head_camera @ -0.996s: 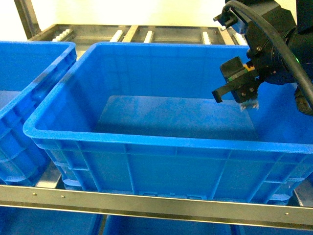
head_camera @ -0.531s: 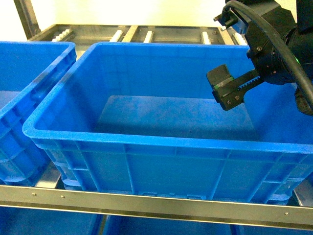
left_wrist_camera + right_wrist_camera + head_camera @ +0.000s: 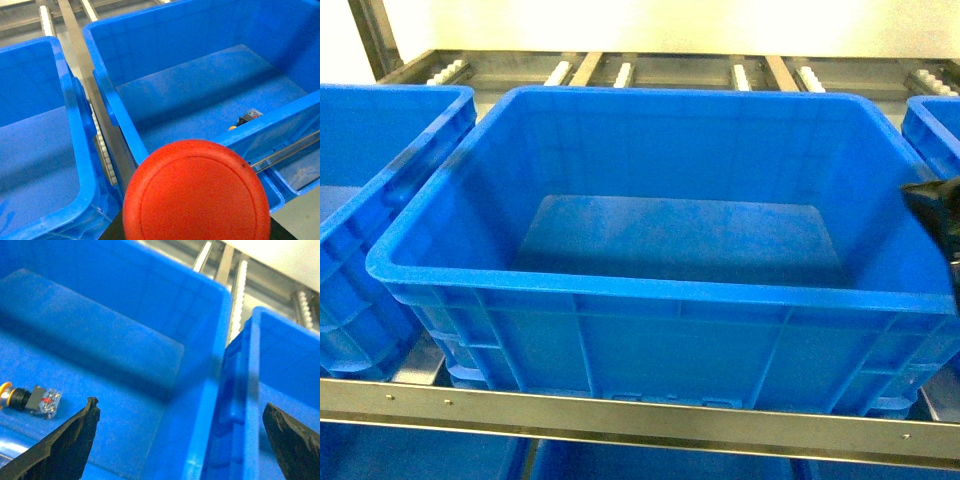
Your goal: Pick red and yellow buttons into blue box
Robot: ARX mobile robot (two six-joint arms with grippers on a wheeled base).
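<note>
The red button's round cap (image 3: 196,195) fills the bottom of the left wrist view, close to the camera. My left gripper (image 3: 196,235) is shut on it, with its fingers hidden behind the cap. This sits in front of the near-left corner of the blue box (image 3: 107,95). The yellow button (image 3: 27,399) lies on its side on the blue box's floor (image 3: 680,240), and is also seen small as the yellow button (image 3: 245,119). My right gripper (image 3: 180,405) is open and empty above the box's right wall. Only a dark edge of the right gripper (image 3: 938,205) shows in the head view.
Another blue crate (image 3: 380,180) stands against the box's left side, and a second crate (image 3: 280,390) against its right. Roller rails (image 3: 620,68) run behind them. A metal shelf bar (image 3: 620,415) crosses the front, with more blue bins below.
My right gripper hung over the box's right part, shut on a clear-bodied thing. It then opened and has now drawn back right, almost out of the head view.
</note>
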